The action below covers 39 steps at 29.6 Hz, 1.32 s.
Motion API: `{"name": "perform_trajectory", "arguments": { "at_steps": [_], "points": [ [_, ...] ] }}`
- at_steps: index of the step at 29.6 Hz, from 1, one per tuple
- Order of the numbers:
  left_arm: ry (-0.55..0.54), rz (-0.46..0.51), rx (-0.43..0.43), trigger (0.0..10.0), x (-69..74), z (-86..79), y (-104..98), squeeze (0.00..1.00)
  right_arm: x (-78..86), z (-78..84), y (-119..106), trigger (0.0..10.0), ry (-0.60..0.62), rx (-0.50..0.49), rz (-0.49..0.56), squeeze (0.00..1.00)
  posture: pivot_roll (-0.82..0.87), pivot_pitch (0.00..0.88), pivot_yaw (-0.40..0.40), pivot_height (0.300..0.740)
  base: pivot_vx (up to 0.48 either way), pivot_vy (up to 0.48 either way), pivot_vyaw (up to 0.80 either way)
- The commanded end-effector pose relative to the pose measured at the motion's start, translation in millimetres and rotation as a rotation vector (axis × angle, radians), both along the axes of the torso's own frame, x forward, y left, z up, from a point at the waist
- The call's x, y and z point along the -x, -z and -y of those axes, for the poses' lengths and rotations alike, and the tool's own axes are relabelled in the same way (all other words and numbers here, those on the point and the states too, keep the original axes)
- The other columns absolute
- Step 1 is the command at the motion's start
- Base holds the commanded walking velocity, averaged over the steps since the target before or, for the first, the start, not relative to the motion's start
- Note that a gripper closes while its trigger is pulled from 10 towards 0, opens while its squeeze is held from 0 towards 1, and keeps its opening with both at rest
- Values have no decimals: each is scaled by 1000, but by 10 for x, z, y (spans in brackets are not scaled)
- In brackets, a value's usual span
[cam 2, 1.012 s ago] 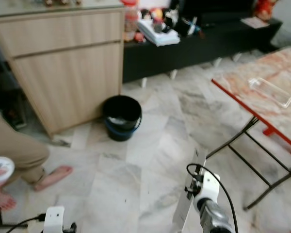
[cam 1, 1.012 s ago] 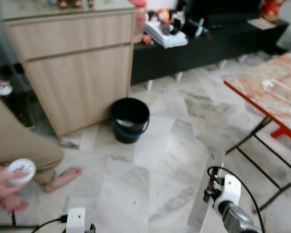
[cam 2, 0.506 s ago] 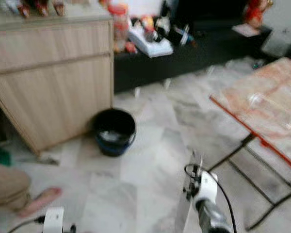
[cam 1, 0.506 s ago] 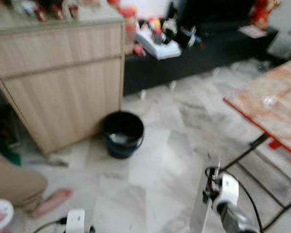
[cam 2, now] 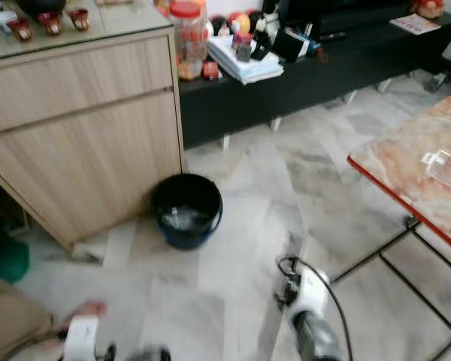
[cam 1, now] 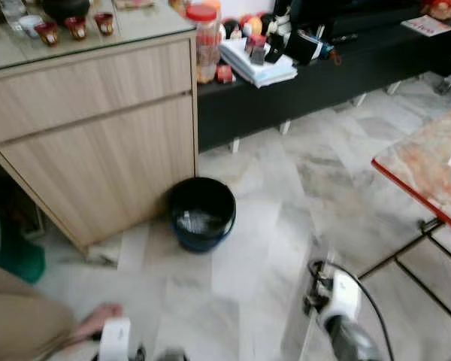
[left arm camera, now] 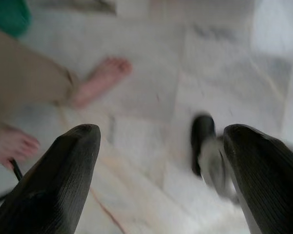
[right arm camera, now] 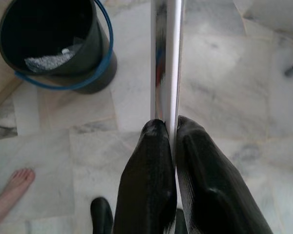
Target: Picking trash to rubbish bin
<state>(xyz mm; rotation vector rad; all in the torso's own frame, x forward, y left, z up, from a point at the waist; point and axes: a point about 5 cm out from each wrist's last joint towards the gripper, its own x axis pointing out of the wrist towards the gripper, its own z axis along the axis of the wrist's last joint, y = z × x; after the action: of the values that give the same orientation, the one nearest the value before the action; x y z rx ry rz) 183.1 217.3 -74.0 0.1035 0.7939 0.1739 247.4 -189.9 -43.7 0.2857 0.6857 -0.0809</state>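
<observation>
You are pinching the foil (right arm camera: 165,58) in the right gripper (right arm camera: 175,146), left fingers (left arm camera: 63,180) spread, so keep steering toward the bin (cam 1: 202,213).

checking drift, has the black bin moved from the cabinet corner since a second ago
No. The black bin sits by the same corner of the wooden cabinet as before; the whole picture has shifted, so the camera moved.

No legible text, labels, brands, numbers or signs anywhere. Checked stacked papers (cam 1: 257,64) on low black cabinet (cam 1: 338,71): print too small and blurred. Red-lidded jar (cam 1: 204,41): no readable label. Black bin (cam 1: 202,213), with blue handle: unmarked. Shiny flat wrapper (right arm camera: 165,63) in right wrist view: reflections, no lettering made out. Small cups (cam 1: 77,27) on wooden cabinet (cam 1: 98,135): pattern indistinct.
</observation>
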Motion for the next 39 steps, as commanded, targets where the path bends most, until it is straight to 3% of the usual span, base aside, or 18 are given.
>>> {"name": "perform_trajectory", "arguments": {
  "at_steps": [1, 9, 39],
  "points": [
    [6, -36, 23, 10000, 79, 83, 61, 0, 41, 121, 8, 10000, 13, 33, -8, 0, 98, 177, -55, 740, 431, 0, 800],
    [1, -32, 27, 10000, 85, 90, 63, 0, 21, 99, -1, 10000, 21, 22, -5, 0, 107, 174, -55, 740, 429, 0, 800],
    [-18, -50, 45, 10000, 191, 167, 120, 0, -65, 82, -60, 10000, -51, 50, 6, 0, 123, 166, -104, 740, 430, 0, 0]
  ]
}}
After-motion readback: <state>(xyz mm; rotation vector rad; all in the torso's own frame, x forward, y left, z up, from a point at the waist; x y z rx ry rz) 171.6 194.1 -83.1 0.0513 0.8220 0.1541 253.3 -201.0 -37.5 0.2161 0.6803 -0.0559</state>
